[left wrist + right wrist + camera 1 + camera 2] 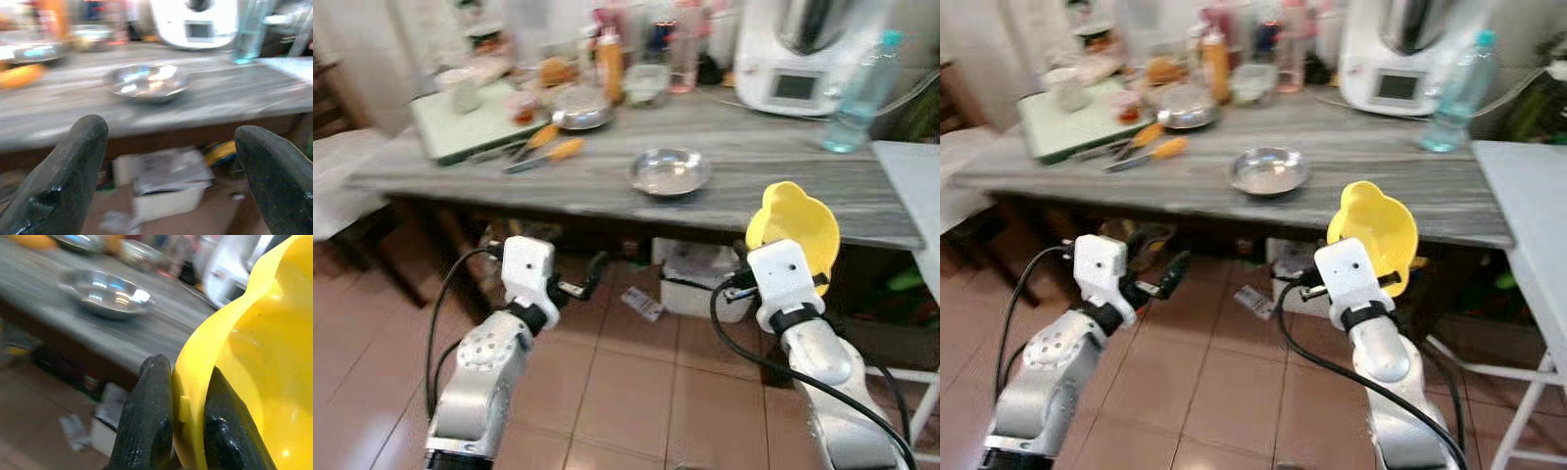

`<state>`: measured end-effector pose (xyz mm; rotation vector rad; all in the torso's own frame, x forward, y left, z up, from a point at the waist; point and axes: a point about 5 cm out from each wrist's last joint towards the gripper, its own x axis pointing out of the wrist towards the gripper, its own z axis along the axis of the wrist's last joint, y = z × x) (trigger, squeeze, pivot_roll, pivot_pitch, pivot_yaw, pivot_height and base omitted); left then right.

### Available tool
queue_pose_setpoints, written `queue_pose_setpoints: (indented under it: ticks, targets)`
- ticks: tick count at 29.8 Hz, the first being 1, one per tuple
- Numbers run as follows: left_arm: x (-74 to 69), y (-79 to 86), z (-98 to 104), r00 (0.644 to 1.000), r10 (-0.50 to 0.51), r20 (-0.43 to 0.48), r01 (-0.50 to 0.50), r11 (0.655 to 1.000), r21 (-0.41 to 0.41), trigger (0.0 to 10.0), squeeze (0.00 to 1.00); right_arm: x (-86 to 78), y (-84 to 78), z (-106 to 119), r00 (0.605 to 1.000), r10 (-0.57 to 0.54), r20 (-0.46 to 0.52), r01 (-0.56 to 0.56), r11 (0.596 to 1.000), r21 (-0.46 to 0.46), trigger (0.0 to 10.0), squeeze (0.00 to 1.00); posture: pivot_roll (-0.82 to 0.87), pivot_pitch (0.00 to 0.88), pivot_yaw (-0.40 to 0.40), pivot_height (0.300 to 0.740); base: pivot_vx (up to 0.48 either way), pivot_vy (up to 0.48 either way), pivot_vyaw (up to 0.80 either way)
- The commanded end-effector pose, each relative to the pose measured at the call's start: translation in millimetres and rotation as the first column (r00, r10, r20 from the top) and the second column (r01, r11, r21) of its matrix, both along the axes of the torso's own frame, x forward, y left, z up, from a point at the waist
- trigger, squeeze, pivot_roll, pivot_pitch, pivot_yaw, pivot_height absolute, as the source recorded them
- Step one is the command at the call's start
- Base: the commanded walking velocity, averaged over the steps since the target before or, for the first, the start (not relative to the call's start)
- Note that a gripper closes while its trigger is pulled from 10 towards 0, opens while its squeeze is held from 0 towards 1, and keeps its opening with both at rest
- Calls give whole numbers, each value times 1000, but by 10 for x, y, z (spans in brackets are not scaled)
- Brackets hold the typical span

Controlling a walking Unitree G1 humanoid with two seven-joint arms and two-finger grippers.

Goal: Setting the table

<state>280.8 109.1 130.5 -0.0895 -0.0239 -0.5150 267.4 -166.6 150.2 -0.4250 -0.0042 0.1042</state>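
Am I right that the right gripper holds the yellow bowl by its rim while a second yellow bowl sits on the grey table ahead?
Not quite. The bowl on the grey table is a metal bowl, silver rather than yellow, as the left eye view shows. The rest stands: the right gripper holds the yellow bowl by its rim, one finger on each side.

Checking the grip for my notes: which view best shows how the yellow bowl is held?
The right wrist view: the yellow bowl has its rim pinched between the right gripper's fingers. Both eye views show the whole bowl tilted up in front of the table, but the wrist housing hides the grip.
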Motion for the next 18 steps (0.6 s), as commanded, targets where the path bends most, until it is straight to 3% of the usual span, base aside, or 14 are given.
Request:
queue_pose_setpoints:
  ticks: [1, 5, 18]
  targets:
    - [14, 106, 37, 999, 29, 14, -29, 999, 15, 10000, 0, 2, 60, 81, 999, 15, 40, -16, 1000, 9, 10000, 0, -114, 38, 27, 740, 480, 0, -800]
    - [3, 86, 35, 1000, 21, 13, -21, 1000, 12, 10000, 0, 1, 75, 95, 998, 29, 47, -29, 1000, 6, 10000, 0, -113, 38, 25, 740, 480, 0, -762]
    - [-14, 127, 31, 999, 36, 11, -36, 999, 21, 10000, 0, 16, 179, 172, 992, 104, 73, -100, 994, -54, 10000, 0, -97, 34, 19, 740, 480, 0, 0]
